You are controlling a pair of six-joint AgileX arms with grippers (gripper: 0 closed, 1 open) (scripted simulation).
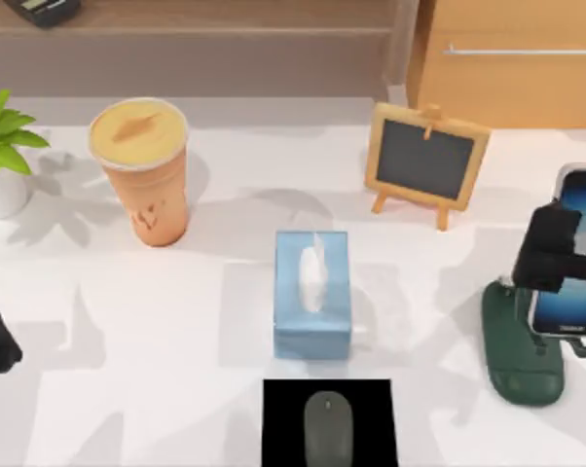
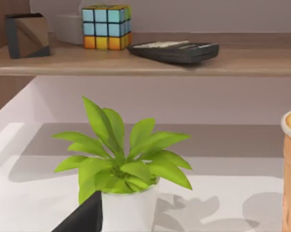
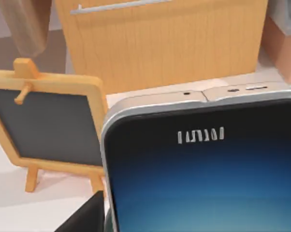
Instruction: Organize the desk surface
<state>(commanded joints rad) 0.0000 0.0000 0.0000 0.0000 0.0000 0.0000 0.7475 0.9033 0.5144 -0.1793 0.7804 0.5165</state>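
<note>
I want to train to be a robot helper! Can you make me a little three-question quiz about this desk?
1. True or false: the mouse sits on the black mat.
2. What stands between the cup and the phone: A the tissue box, B the plant, C a lamp?
3. Fill in: the right pincer is at the ____.

Key: 1 true; 2 A; 3 phone.
</note>
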